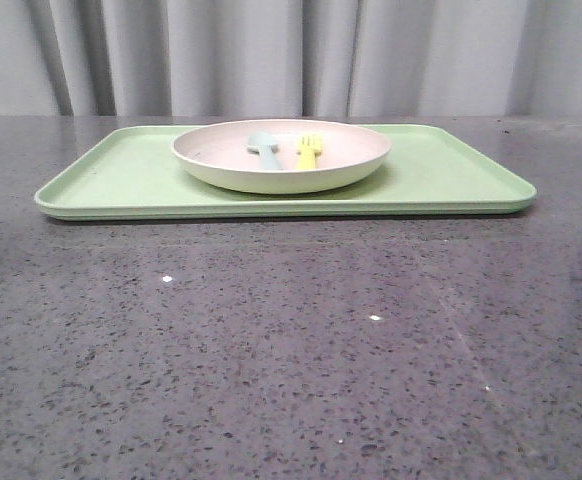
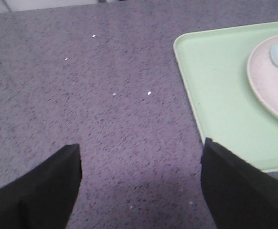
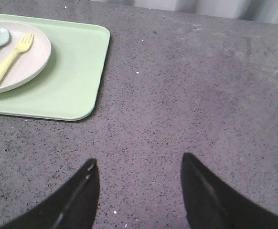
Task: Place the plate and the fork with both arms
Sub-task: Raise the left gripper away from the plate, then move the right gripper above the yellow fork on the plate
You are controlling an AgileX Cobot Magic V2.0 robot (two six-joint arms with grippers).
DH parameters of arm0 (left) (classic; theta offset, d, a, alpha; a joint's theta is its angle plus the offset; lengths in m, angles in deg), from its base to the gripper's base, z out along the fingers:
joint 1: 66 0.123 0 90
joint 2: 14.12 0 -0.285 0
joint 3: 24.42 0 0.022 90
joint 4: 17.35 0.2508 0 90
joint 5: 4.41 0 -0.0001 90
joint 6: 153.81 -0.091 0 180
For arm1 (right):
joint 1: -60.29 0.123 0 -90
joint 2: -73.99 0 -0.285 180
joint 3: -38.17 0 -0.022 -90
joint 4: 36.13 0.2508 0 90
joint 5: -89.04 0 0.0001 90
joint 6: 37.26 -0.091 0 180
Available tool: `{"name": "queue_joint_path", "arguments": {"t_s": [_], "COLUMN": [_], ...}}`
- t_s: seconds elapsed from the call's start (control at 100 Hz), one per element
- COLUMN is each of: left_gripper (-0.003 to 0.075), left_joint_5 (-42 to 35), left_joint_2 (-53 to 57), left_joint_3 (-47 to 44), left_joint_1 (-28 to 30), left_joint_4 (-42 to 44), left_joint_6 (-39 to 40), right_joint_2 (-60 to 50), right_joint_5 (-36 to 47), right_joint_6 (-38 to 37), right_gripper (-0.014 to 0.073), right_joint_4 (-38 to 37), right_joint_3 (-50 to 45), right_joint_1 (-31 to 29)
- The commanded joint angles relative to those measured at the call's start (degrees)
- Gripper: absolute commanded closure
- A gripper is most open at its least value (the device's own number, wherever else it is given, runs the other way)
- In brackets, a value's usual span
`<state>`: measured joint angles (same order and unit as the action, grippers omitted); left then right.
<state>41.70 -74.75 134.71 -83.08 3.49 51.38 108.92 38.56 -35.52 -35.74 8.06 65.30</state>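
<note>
Starting at the left, our left gripper hangs over the bare dark speckled table, its jaws spread wide with nothing between them, just beside the near left corner of the light-green tray. On the middle of that tray sits the plate. Inside it we see the pale blue spoon on the left and the yellow fork next to it on the right, lying side by side. The fork's long axis runs front to back, tines pointing toward the curtain. Farther right, our right gripper hovers over bare table off the tray's right end, jaws likewise apart and empty.
</note>
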Motion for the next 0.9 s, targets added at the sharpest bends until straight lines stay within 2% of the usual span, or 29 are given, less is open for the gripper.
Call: {"name": "queue_joint_path", "arguments": {"t_s": [0.0, 0.22, 0.41, 0.6, 0.75, 0.89], "left_gripper": [0.0207, 0.0207, 0.0207, 0.0207, 0.0207, 0.0207], "left_joint_5": [-2.28, -2.08, -2.42, -2.30, -2.41, -2.53], "left_joint_2": [4.28, 12.00, 16.72, 18.69, 18.69, 18.69], "left_joint_3": [-2.33, -10.72, -16.87, -19.32, -19.32, -19.32], "left_joint_1": [0.15, 0.15, 0.15, 0.15, 0.15, 0.15], "left_joint_4": [3.19, 5.52, 5.57, 5.24, 5.24, 5.24], "left_joint_6": [2.44, 8.15, 8.10, 8.10, 8.10, 8.10], "right_joint_2": [0.93, 0.93, 0.93, 0.93, 2.08, 8.49], "right_joint_5": [3.77, 3.83, 3.90, 5.07, 7.29, 5.01], "right_joint_6": [0.15, 0.15, 0.15, 0.15, 0.43, 4.04], "right_gripper": [0.0190, 0.0190, 0.0190, 0.0190, 0.0190, 0.0190], "right_joint_4": [-0.39, -0.39, -0.39, -0.39, 6.19, 12.60], "right_joint_3": [1.34, 1.34, 1.34, 1.34, 2.06, 5.83], "right_joint_1": [-0.46, -0.46, -0.46, -0.46, -0.46, -0.46]}}
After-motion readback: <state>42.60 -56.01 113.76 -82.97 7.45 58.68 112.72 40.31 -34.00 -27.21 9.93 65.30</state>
